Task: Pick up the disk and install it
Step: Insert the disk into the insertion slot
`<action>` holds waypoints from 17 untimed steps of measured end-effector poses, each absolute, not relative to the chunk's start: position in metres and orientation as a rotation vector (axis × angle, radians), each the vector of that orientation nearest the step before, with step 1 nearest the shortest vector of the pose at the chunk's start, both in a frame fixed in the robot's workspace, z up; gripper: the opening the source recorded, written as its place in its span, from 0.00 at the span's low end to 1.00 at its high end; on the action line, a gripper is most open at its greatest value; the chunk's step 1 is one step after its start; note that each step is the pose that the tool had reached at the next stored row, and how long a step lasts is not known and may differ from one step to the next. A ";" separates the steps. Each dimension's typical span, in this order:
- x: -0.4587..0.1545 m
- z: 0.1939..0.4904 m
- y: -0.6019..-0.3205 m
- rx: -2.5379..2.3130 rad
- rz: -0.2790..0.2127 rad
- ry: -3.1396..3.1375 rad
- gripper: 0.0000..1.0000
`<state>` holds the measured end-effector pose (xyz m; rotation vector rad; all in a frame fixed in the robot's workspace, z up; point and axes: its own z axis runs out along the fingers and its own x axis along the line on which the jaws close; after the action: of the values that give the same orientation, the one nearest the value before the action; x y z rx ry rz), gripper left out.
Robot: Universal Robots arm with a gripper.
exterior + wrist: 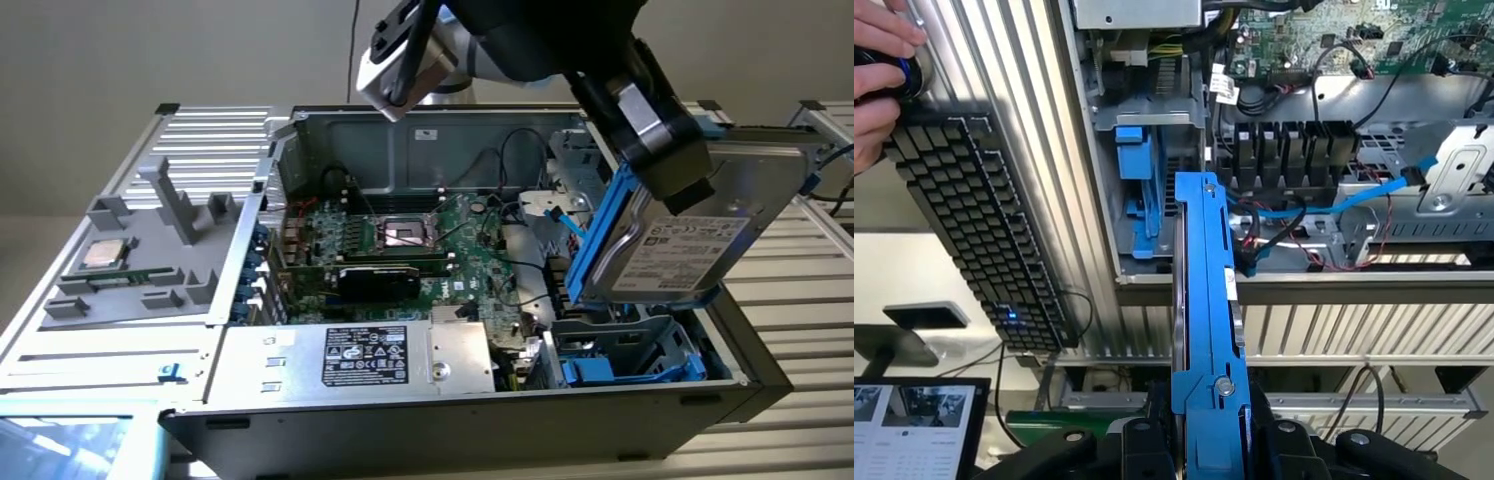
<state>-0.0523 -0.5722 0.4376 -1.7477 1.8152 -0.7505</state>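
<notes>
The disk [681, 245] is a silver hard drive with a white label and a blue carrier frame. It hangs tilted, nearly upright, above the open computer case at the exterior view's right. My gripper [683, 185] is shut on its upper edge. In the wrist view the disk [1204, 300] shows edge-on as a long blue rail running out from between my gripper [1202, 440] fingers. Below the disk lies the drive bay [627, 365] with blue plastic guides, which the wrist view shows as a blue bracket [1134, 170] beside the disk's far end.
The open case [441, 400] holds a motherboard [400, 240], loose cables and a labelled silver power-supply box [354, 355]. A grey tray [134, 260] with a small CPU chip [104, 255] sits at the exterior view's left. A keyboard [974, 220] and a person's hand [879, 70] lie beyond the case.
</notes>
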 end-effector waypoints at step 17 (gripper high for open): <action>-0.058 0.430 -0.576 -1.739 -0.763 1.792 0.38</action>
<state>-0.0582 -0.5757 0.4300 -1.7387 1.7920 -0.7626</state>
